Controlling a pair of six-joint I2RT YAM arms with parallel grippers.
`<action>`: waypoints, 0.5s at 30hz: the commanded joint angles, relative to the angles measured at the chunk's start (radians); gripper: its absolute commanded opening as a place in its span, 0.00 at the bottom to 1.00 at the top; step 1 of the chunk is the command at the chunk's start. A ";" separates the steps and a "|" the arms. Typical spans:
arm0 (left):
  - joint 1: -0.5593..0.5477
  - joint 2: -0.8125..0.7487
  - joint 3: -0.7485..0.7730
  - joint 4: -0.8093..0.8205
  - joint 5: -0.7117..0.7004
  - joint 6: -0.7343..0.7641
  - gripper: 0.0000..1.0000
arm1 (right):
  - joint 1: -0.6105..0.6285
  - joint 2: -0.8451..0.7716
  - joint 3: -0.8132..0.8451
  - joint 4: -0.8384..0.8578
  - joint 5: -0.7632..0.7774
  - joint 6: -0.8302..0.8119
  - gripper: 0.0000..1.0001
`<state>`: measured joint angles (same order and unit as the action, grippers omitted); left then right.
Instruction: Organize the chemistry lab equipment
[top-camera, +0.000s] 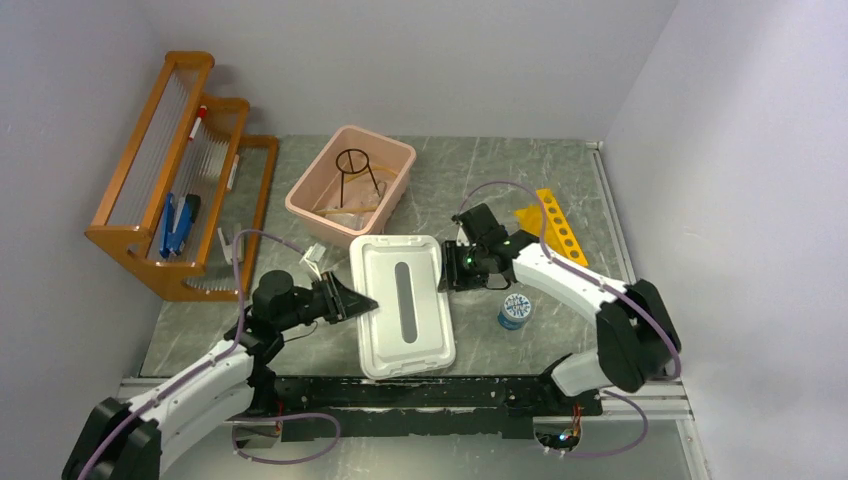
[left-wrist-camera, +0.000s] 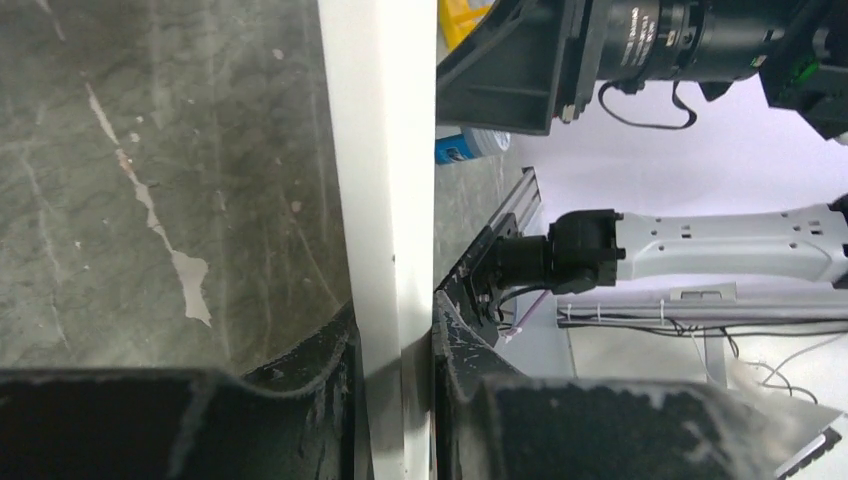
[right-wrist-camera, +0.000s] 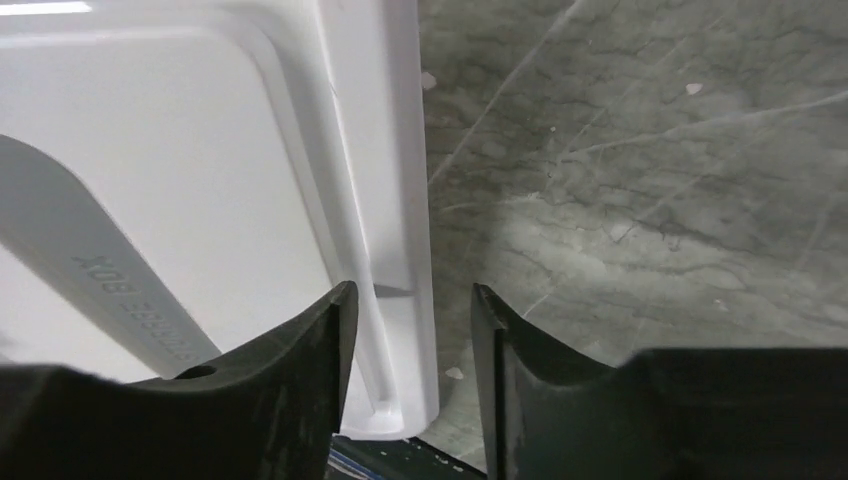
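The white lid (top-camera: 400, 300) is held up off the table in front of the pink tub (top-camera: 392, 160). My left gripper (top-camera: 352, 300) is shut on the lid's left rim; in the left wrist view both fingers press on the white edge (left-wrist-camera: 385, 200). My right gripper (top-camera: 448, 268) is open, straddling the lid's right rim (right-wrist-camera: 395, 180), with a gap at the right finger. The black wire tripod ring (top-camera: 356, 172) and a tan tube (top-camera: 345, 212) are inside the tub. The yellow tube rack (top-camera: 556, 226) lies at the back right. A blue-topped round piece (top-camera: 515, 310) stands right of the lid.
The orange wooden rack (top-camera: 180, 215) with glass tubes and blue items stands along the left wall. The small pale piece between the tub and my left gripper is the camera mount on that gripper's wrist. A metal rail (top-camera: 400, 385) runs along the near table edge.
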<state>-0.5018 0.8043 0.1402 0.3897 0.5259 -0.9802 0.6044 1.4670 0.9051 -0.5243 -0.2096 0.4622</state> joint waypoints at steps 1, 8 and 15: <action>-0.005 -0.124 0.036 -0.159 0.074 0.061 0.05 | -0.003 -0.126 0.033 -0.019 0.040 -0.019 0.50; -0.004 -0.192 0.279 -0.382 0.022 0.152 0.05 | -0.006 -0.318 0.089 0.057 0.130 0.026 0.60; 0.003 0.225 0.770 -0.624 0.053 0.368 0.05 | -0.004 -0.310 0.256 0.064 0.154 0.097 0.62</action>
<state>-0.5037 0.8627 0.6952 -0.0975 0.5484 -0.7650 0.6029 1.1599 1.0924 -0.4942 -0.1001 0.5087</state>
